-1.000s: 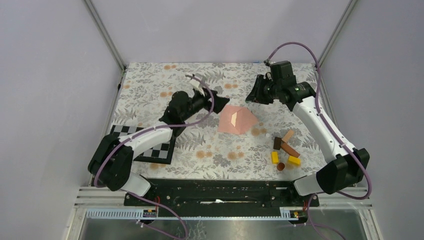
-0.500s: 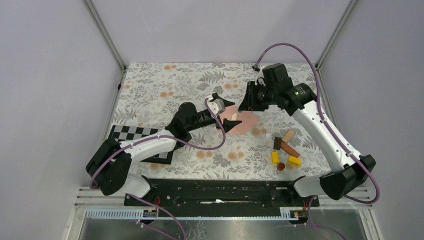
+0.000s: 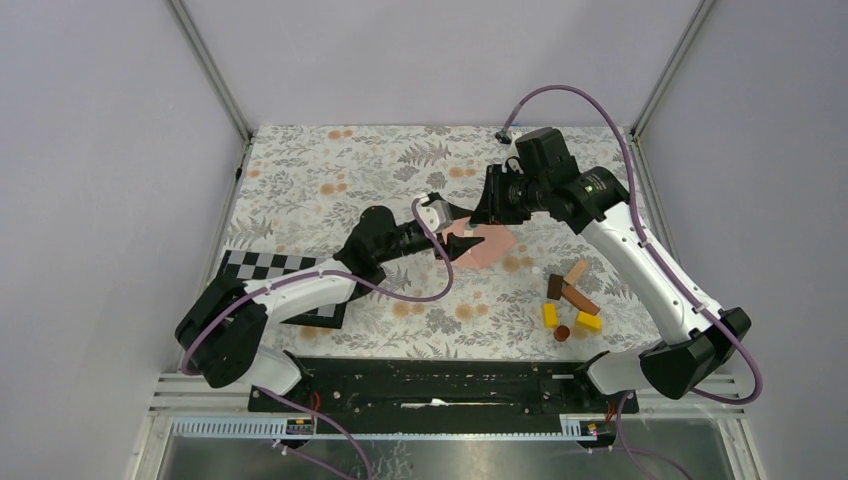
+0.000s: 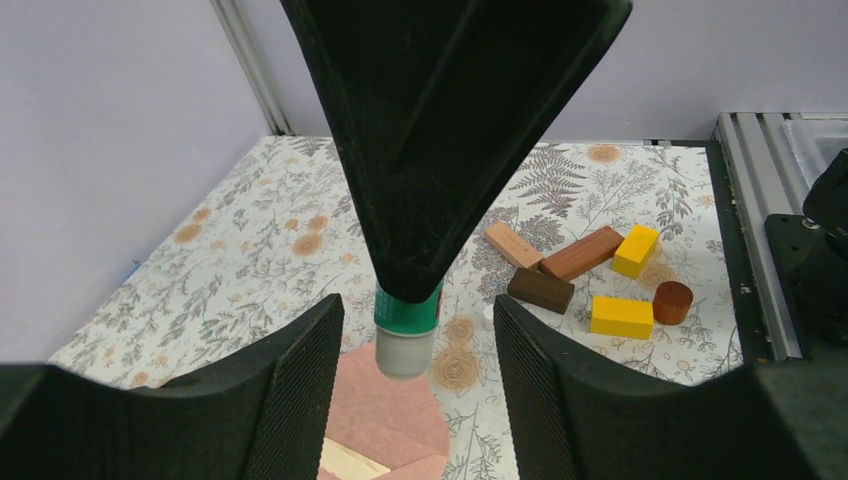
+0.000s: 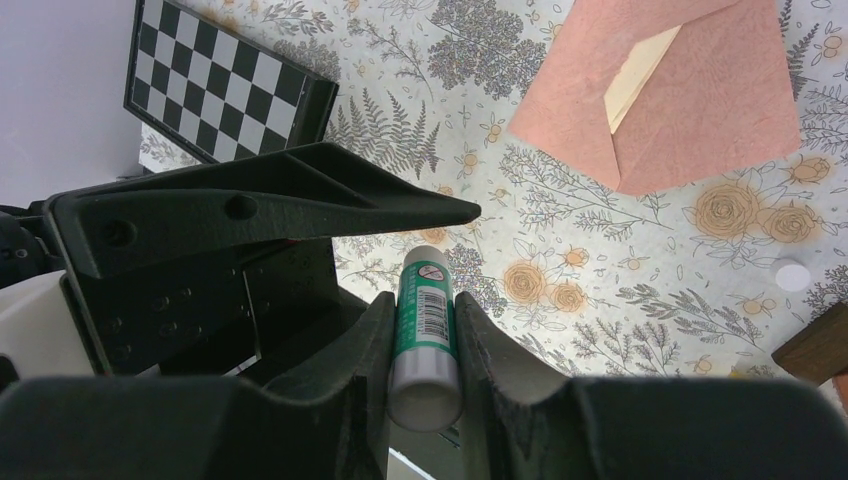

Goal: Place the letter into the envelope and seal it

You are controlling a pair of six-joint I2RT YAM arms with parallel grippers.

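The salmon-pink envelope [image 3: 490,247] lies flat on the floral cloth, also in the left wrist view [image 4: 392,412] and the right wrist view [image 5: 700,110]. The cream letter [image 5: 638,78] shows in its opening. My right gripper [image 3: 489,209] [image 5: 423,297] is shut on a green-and-white glue stick [image 5: 425,320] and holds it above the envelope's left part. My left gripper [image 3: 461,228] [image 4: 416,300] is open. Its fingers stand on either side of the stick's grey-white end [image 4: 405,352] without touching it.
A checkerboard [image 3: 290,285] lies at the near left under my left arm. Several wooden blocks [image 3: 570,300] lie near right of the envelope. A small white disc [image 5: 792,275] lies on the cloth between the envelope and the blocks.
My left gripper has swung from the back towards the envelope and now faces the right gripper. My right gripper has moved left and down with the glue stick, meeting it.
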